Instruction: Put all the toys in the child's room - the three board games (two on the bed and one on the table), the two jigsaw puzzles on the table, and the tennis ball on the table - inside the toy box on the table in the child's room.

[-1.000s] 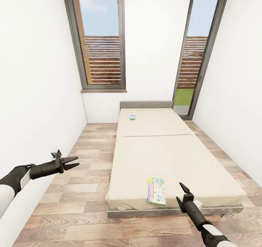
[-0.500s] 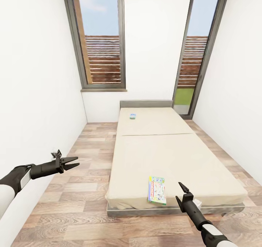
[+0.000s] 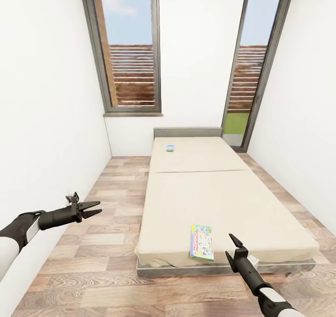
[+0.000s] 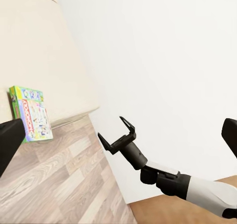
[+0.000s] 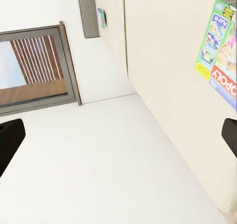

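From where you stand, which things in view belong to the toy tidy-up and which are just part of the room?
Job:
- white-green board game at the bed's near end
- small blue board game near the headboard
- bed they lie on

Just room:
- windows
- plank floor
- white walls

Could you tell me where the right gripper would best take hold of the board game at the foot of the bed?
Probably the short edge nearest the bed's foot end. The board game lies flat there, so the right gripper, open beside it, could come in low from the foot side, one finger above, one beneath.
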You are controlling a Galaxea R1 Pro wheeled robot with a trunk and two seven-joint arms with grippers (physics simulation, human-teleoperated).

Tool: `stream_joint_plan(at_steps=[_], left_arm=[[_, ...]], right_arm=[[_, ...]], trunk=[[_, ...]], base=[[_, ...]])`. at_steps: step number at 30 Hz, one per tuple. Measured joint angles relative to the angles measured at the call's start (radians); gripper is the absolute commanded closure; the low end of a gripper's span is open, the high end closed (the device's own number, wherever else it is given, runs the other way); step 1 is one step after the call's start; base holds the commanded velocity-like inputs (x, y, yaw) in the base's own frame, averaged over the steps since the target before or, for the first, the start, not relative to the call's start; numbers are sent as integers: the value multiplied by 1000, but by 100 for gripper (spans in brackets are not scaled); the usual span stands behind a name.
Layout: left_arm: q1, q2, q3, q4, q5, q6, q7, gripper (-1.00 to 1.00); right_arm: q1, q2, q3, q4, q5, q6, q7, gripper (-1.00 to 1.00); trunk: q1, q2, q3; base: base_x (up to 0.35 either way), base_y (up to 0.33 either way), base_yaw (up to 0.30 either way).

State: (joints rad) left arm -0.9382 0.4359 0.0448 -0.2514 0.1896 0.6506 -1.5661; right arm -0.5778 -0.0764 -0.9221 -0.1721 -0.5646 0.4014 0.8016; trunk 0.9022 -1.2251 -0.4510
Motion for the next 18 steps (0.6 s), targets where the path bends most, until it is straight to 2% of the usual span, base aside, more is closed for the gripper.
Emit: stream_joint_plan(at_steps=[14,18], left_arm=[[0,1,1,-1,1,-2,0,-100],[0,2,2,-4,1,-4,0,-100]], right_arm=[[0,0,0,-1,1,1,19,-100],[0,0,12,-1,1,11,44,-100]], trunk=[[54,-98,-44],[69,-126,-56]], base=[[0,0,0],[0,0,0]])
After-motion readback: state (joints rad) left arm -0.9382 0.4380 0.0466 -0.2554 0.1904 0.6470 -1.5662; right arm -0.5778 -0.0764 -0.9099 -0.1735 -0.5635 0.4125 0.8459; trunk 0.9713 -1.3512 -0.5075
